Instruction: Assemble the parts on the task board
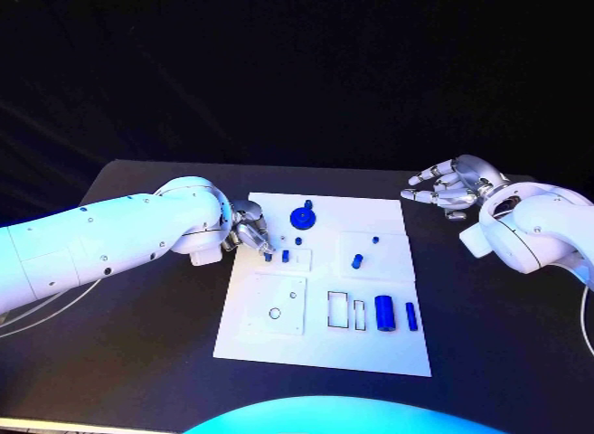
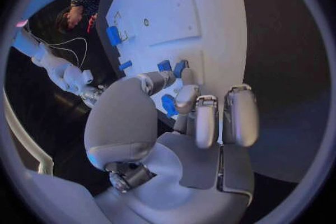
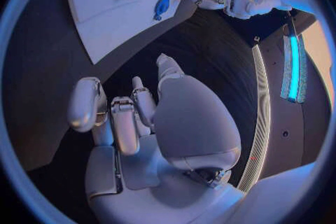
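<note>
white task board (image 1: pixel 375 348), blue parts (image 1: pixel 385 313), black table (image 1: pixel 140 334), silver left robot hand (image 1: pixel 251 228).

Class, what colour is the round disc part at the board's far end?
Blue disc, clearest in the head view.

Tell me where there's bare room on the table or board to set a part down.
Free: black table right of the task board, below the right hand; black table left of the board, below the left hand; the board's bare near strip. Crowded: the board's far-left area around the left hand and small blue parts, and its middle by the blue cylinder.
</note>
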Controlling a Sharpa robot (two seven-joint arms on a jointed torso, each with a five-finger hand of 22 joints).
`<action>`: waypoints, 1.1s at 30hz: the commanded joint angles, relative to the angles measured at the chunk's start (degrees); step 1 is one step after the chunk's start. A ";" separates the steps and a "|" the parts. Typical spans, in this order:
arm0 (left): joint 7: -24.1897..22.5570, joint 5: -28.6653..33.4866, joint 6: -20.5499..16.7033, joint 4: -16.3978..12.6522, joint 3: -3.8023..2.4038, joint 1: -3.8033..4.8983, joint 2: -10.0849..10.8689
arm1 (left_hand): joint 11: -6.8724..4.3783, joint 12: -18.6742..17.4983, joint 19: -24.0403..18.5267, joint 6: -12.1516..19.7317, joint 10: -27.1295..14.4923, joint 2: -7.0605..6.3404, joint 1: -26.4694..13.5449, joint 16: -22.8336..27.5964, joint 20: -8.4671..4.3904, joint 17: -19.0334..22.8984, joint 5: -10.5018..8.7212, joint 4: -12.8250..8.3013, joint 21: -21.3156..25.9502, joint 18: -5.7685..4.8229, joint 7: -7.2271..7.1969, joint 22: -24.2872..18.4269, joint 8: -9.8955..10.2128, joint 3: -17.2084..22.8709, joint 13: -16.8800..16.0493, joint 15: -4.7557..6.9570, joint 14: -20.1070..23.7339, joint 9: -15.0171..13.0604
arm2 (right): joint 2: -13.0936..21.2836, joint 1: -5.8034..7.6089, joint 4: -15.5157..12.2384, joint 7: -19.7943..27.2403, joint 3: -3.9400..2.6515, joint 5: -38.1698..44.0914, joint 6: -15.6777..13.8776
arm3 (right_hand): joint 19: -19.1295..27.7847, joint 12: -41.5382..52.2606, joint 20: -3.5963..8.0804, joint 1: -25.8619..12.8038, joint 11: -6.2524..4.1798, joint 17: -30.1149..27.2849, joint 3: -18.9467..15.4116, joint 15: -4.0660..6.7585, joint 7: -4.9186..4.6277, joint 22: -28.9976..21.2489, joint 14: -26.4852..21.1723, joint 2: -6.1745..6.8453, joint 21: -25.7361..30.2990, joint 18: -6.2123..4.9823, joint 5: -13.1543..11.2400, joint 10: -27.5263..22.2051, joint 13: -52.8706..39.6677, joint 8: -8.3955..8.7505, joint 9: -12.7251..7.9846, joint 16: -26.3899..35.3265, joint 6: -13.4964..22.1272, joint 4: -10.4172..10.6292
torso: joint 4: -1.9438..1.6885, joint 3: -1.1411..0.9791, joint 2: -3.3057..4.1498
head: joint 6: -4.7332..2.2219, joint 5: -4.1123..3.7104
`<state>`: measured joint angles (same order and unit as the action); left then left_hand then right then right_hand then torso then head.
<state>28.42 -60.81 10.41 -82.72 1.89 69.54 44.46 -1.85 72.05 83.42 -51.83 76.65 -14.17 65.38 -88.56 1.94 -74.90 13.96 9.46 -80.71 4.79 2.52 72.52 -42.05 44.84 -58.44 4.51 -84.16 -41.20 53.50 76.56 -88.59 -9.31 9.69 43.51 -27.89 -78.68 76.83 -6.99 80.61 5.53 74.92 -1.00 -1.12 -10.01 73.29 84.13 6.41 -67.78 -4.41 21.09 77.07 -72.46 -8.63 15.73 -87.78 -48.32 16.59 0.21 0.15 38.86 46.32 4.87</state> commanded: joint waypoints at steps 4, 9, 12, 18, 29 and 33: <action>0.66 0.59 1.58 0.00 0.34 -0.41 -0.29 | -0.20 0.47 0.06 -0.39 0.62 -0.36 -0.91 -0.46 -0.60 -13.06 -0.09 -5.15 -0.34 -1.18 -0.63 0.08 0.36 3.81 -0.39 0.58 -5.29 0.18 | 0.09 -0.04 -0.14 0.64 0.00 0.52 0.56 | 0.16 0.31 0.27 -0.55 -0.35 7.87 -0.22 0.30 -0.12 -0.02 4.18 -0.18 0.18 -0.87 0.19 -0.12 0.05 -0.36 -0.04 0.36 -0.39 0.02 | -0.03 0.01 -0.04 | 0.14 -0.11; 0.84 -0.04 1.73 0.04 0.37 -0.41 -0.26 | -0.34 0.55 0.04 -0.64 0.72 -0.61 -1.10 -0.48 -0.71 -13.11 -0.12 -5.01 -0.30 -1.17 -0.82 0.04 0.50 2.95 -0.61 0.70 -5.30 0.33 | 0.14 -0.04 -0.18 0.64 0.00 0.52 0.53 | 0.16 0.31 0.27 -0.55 -0.35 7.87 -0.22 0.30 -0.12 -0.02 4.18 -0.18 0.18 -0.87 0.19 -0.12 0.05 -0.36 -0.04 0.36 -0.39 0.02 | -0.03 0.03 -0.07 | 0.17 -0.08; 0.92 -0.54 1.78 0.04 0.39 -0.41 -0.24 | -0.55 0.67 0.04 -0.70 0.86 -0.66 -0.18 -0.52 -0.87 -13.17 0.10 -5.71 -0.26 -1.16 -1.01 0.00 0.80 2.72 -0.92 0.86 -5.32 0.54 | 0.16 -0.04 -0.20 0.64 0.00 0.52 0.52 | 0.16 0.31 0.27 -0.55 -0.35 7.87 -0.22 0.30 -0.12 -0.02 4.18 -0.18 0.18 -0.87 0.19 -0.12 0.05 -0.36 -0.04 0.36 -0.39 0.02 | -0.03 0.05 -0.06 | 0.17 -0.09; 1.09 -1.30 1.76 -0.03 0.40 -0.41 -0.18 | -0.30 0.48 0.12 -0.71 0.96 -0.80 1.72 -0.56 -0.92 -13.26 2.02 -7.45 -0.33 -1.23 -0.47 0.18 1.19 3.71 -1.11 0.76 -5.34 0.76 | 0.19 -0.04 -0.23 0.65 0.00 0.52 0.49 | 0.16 0.31 0.27 -0.55 -0.35 7.87 -0.22 0.30 -0.12 -0.02 4.18 -0.18 0.18 -0.87 0.19 -0.12 0.05 -0.36 -0.04 0.36 -0.39 0.02 | -0.01 0.05 -0.02 | 0.21 -0.07; 1.43 -3.12 0.89 -0.18 0.42 -0.42 -0.18 | -0.07 0.76 0.02 -1.36 1.44 -0.78 2.53 -0.70 -0.75 -13.54 3.55 -8.43 -0.16 -1.17 -0.13 -0.13 1.05 4.41 -1.85 0.55 -5.42 0.72 | 0.19 -0.04 -0.26 0.69 0.00 0.52 0.45 | 0.16 0.31 0.27 -0.55 -0.35 7.87 -0.22 0.30 -0.12 -0.02 4.18 -0.18 0.18 -0.87 0.19 -0.12 0.05 -0.36 -0.04 0.36 -0.39 0.02 | -0.05 0.06 -0.08 | 0.26 -0.01; 1.58 -3.48 0.60 -0.22 0.42 -0.42 -0.19 | -0.04 0.98 0.12 -1.66 1.73 -0.87 2.60 -0.78 -0.70 -13.71 4.29 -8.69 -0.27 -1.21 -0.08 0.07 1.03 4.56 -2.27 0.51 -5.47 0.73 | 0.17 -0.04 -0.24 0.71 0.00 0.52 0.44 | 0.16 0.31 0.27 -0.55 -0.35 7.87 -0.22 0.30 -0.12 -0.02 4.18 -0.18 0.18 -0.87 0.19 -0.12 0.05 -0.36 -0.04 0.36 -0.39 0.02 | -0.03 0.07 -0.08 | 0.25 -0.02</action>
<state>29.10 -63.07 10.39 -82.84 1.98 69.52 44.44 -1.85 72.71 83.63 -53.05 77.85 -15.18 67.17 -89.00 1.31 -74.90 17.99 7.64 -80.71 3.90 2.59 72.49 -40.82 43.01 -60.61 5.12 -83.95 -40.34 53.68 76.55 -88.74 -9.29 9.69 43.51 -27.90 -78.68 76.83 -6.99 80.61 5.53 74.91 -1.00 -1.12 -10.02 73.29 84.13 6.41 -67.78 -4.41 21.08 77.07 -72.46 -8.63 15.74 -87.78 -48.32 16.59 0.17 0.21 38.79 46.58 4.85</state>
